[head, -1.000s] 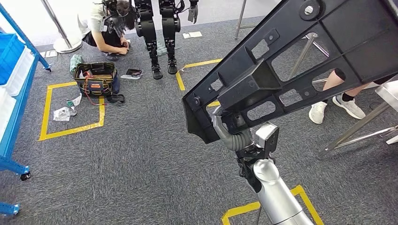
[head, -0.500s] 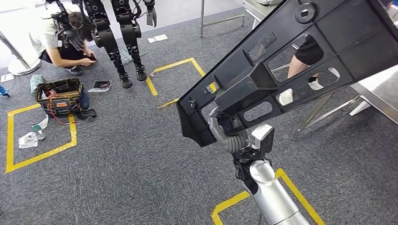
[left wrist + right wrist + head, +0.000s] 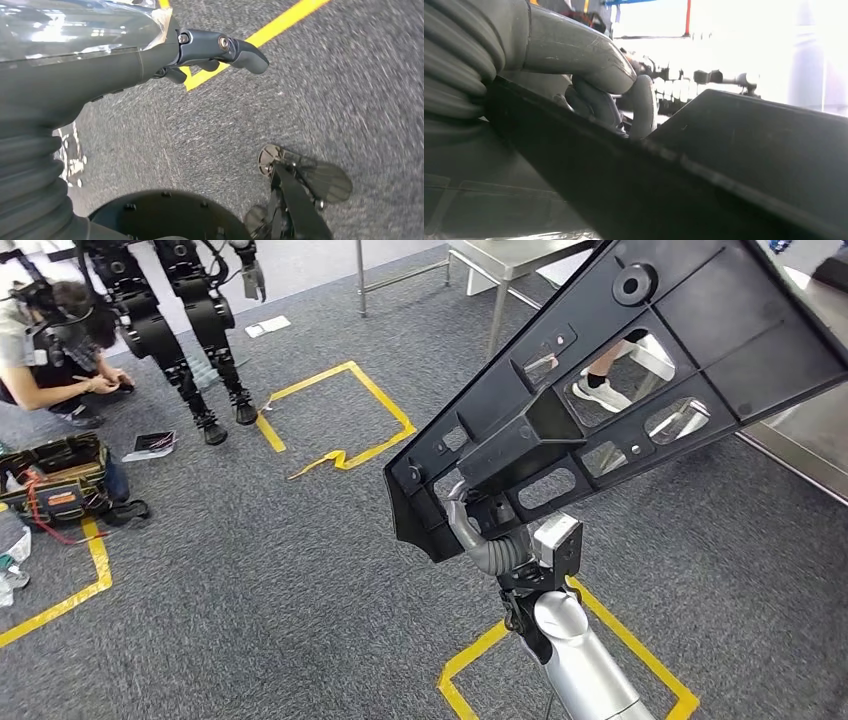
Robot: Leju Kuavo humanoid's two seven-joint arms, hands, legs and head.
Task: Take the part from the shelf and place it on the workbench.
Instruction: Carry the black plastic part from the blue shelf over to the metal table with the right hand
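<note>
Right wrist view, closest in, has the right hand [image 3: 589, 95] with its grey thumb and darker fingers [image 3: 596, 102] curled over a rim of the black part [image 3: 704, 165], a grip the head view half hides behind the part's own ribs. In the left wrist view the left hand [image 3: 150, 55] hangs over the grey carpet [image 3: 300, 100] with nothing in it, one dark finger stretched straight and the others tucked under, near a yellow tape line [image 3: 260, 35]. In the head view the silver right arm [image 3: 580, 660] rises from the lower edge and the right hand [image 3: 490, 535] grasps the part [image 3: 640, 390] at its lower, narrow end. The part is a long, flat frame with cut-out windows; its long axis runs up and away from the hand, low end toward the robot, wide end toward the upper right corner, held clear of the carpet. Beyond that end stands the steel workbench [image 3: 810, 440], the part's far end overlapping its edge. Farther left on the carpet are a yellow tape square [image 3: 340, 420], a tool bag [image 3: 55, 480], another robot's black legs [image 3: 180, 330] and a crouching person [image 3: 50, 350].
</note>
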